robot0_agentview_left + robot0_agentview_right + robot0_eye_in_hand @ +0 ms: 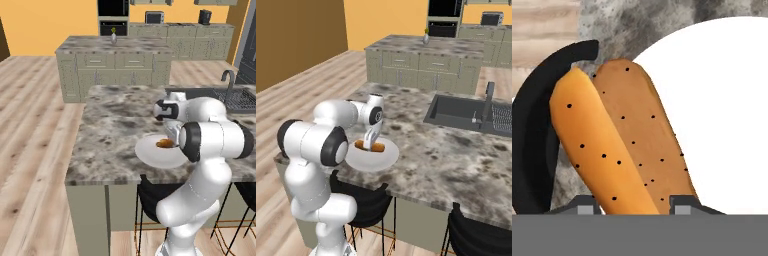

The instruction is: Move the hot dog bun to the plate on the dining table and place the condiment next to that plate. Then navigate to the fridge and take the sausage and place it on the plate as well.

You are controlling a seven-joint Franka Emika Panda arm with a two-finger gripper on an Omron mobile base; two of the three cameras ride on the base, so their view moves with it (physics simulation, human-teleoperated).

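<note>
Bun (624, 145) | between fingers (684, 204) (clamped) | over plate (722, 100)

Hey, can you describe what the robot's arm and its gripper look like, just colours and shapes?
The glossy white rounded robot arm is built from fat tubular segments joined by dark grey bands, each joint capped with a black ring. No cables or markings show. The small white gripper ends in two short fingers, dark with pale grey square pads in the hand view.

bun (627, 145): lower end cut off | plate (722, 115): cut by right edge
</note>
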